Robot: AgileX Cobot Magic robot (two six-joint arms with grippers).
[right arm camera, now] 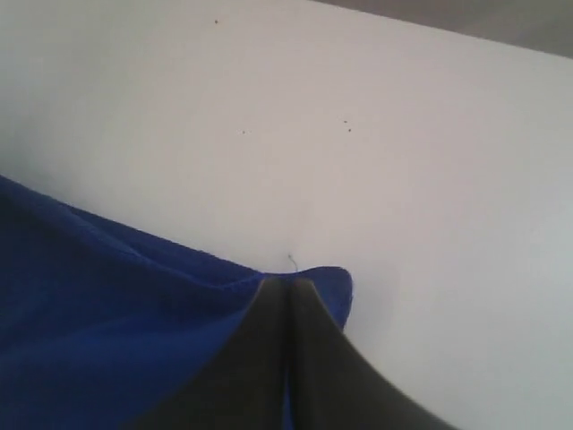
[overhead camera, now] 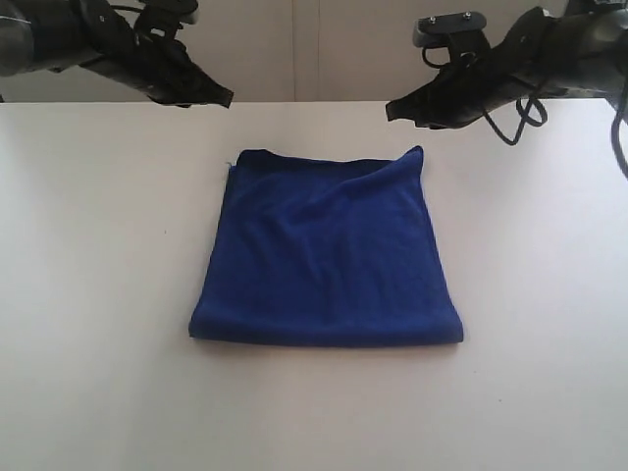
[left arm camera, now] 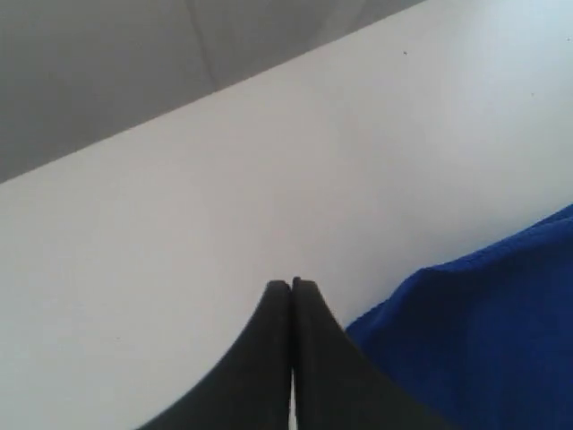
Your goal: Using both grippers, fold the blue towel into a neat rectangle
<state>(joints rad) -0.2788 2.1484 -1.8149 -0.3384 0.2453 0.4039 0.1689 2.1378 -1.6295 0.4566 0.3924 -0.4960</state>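
Exterior view shows one blue towel (overhead camera: 329,255), folded near-square, centred on the surface (overhead camera: 98,294), fold toward 6 o'clock, loose edges toward 12. Two grippers: left gripper (overhead camera: 226,98) at 11, right gripper (overhead camera: 391,111) at 1, jaws pressed together, holding nothing.

Blue towel (overhead camera: 329,260): soft, matt, fuzzy cloth; table (overhead camera: 98,294) smooth, white; left gripper (left arm camera: 292,285) fingers (left arm camera: 260,358) smooth, matt blk.
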